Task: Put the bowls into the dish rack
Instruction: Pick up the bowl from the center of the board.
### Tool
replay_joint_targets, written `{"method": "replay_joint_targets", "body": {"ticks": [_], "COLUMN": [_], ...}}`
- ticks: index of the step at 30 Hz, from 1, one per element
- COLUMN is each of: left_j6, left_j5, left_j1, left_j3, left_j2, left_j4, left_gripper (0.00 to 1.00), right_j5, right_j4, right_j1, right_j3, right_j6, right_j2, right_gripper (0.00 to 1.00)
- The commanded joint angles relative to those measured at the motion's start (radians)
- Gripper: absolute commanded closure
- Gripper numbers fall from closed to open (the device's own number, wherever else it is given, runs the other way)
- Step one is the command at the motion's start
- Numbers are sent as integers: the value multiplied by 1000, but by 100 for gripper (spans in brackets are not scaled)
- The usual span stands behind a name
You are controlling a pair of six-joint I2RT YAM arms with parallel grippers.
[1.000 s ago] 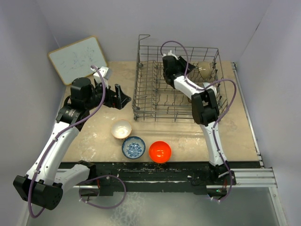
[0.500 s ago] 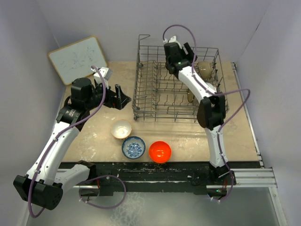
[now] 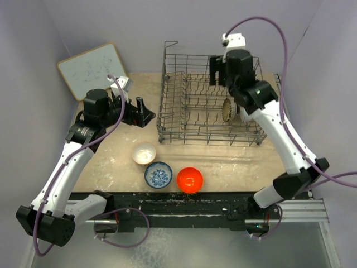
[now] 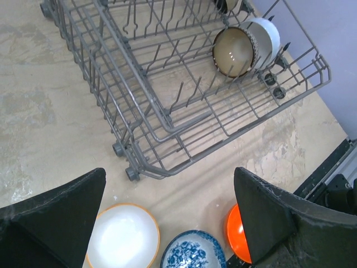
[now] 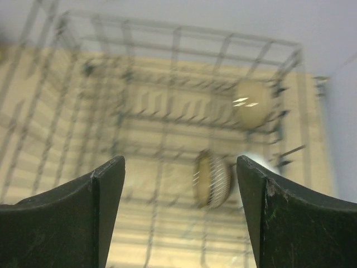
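1. The rack (image 3: 189,111), a grey wire basket with upright tines and a loop handle at its far left corner, is sitting on the mottled beige table (image 3: 111,159).
2. Three bowls are standing on edge among the tines at the rack's right end. A ribbed bowl (image 4: 234,51) is showing a smooth greyish inside, a glossy white bowl (image 4: 266,33) is sitting just behind it, and a rounded cream bowl (image 5: 251,103) is standing nearer the far right corner.
3. Three more are lying mouth up on the table in front of the rack, close together: a pale bowl (image 3: 144,153) with a tan rim, a patterned blue bowl (image 3: 158,175) and a shiny orange bowl (image 3: 189,180).
4. The left gripper (image 4: 169,173) is hovering over the table left of the rack, its matte black wedge-shaped fingers spread wide and gripping nothing.
5. The right gripper (image 5: 179,167) is hanging high above the rack's far right part, jaws apart with nothing between them. Its own view is blurred.
6. A flat white board (image 3: 92,70) with rounded corners is leaning against the walls at the far left.
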Motion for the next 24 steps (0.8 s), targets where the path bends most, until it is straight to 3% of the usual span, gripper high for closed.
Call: {"method": "replay_joint_targets", "body": {"ticks": [1, 11, 16, 24], "left_j6": [7, 26, 18, 24], "left_j5": [23, -37, -42, -75], "left_j1": [0, 15, 15, 15], "left_j3": [95, 152, 148, 170], "left_j2": [14, -2, -18, -66], "left_j4": [12, -43, -61, -114], "left_gripper": [1, 1, 1, 1], "right_j5": [-177, -322, -267, -254], "right_j4": [-77, -20, -31, 68], "right_j1": [156, 490, 665, 684], "right_j3": [-175, -609, -734, -920], "right_j6": [159, 444, 540, 622], "right_j2": [-92, -365, -355, -313], "right_gripper": [18, 19, 19, 19]}}
